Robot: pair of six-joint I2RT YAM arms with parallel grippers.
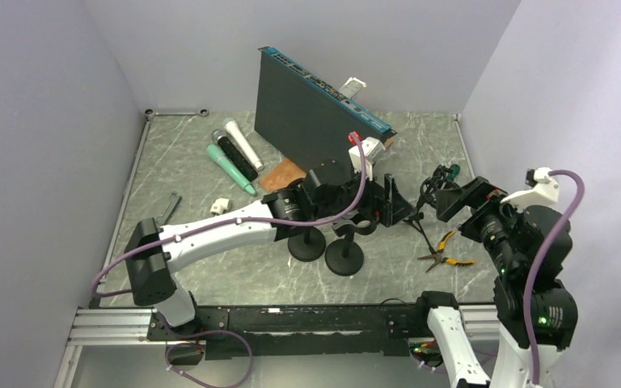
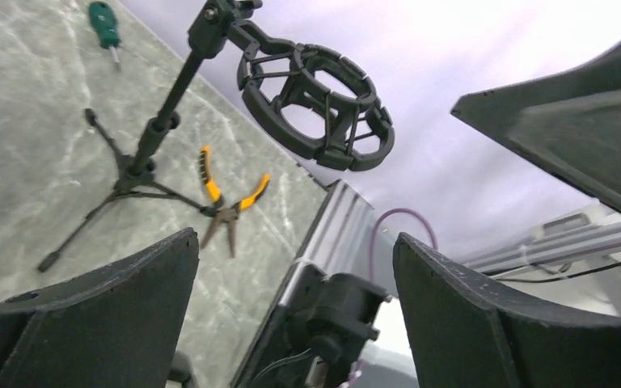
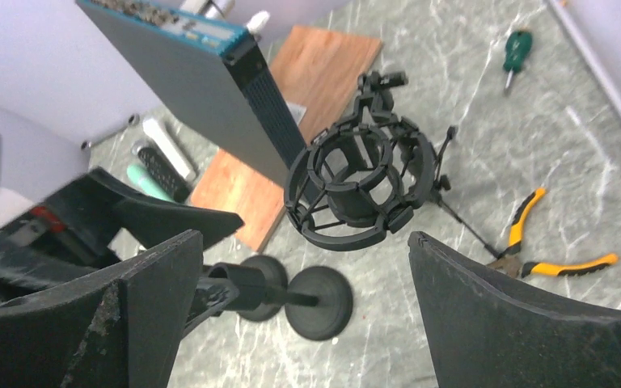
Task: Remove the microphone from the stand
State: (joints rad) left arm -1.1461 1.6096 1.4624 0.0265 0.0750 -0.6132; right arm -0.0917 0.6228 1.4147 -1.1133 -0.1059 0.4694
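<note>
- Top view: left gripper point(image 1: 394, 206) reaches to mid-table, above two round-base stands point(image 1: 345, 260). Right gripper point(image 1: 457, 196) sits just to its right.
- Between the two grippers stands a small tripod stand point(image 1: 430, 204) carrying a shock mount point(image 1: 433, 187). It is a dark tangle from here and looks clear of both grippers, though that is hard to confirm.
- Back left: three handheld microphones point(image 1: 238, 158) (white, black, teal) lie side by side on the table point(image 1: 420, 141). They are beside the upright rack unit point(image 1: 307, 105) and a wood board point(image 1: 281, 174), well apart from the tripod stand.
- Left wrist: fingers point(image 2: 453, 307) are spread wide with nothing between them. The shock mount sits tilted atop the tripod stand, apart from the fingers. Pliers point(image 2: 226, 202) lie at the tripod's feet, and a green-handled screwdriver point(image 2: 105, 26) is farther off.
- Right wrist: fingers point(image 3: 493, 315) are spread wide, gripping nothing. The shock mount shows centred in the gap, beyond the tips. The microphones lie flat on the table by the rack unit, far side from the mount.
</note>
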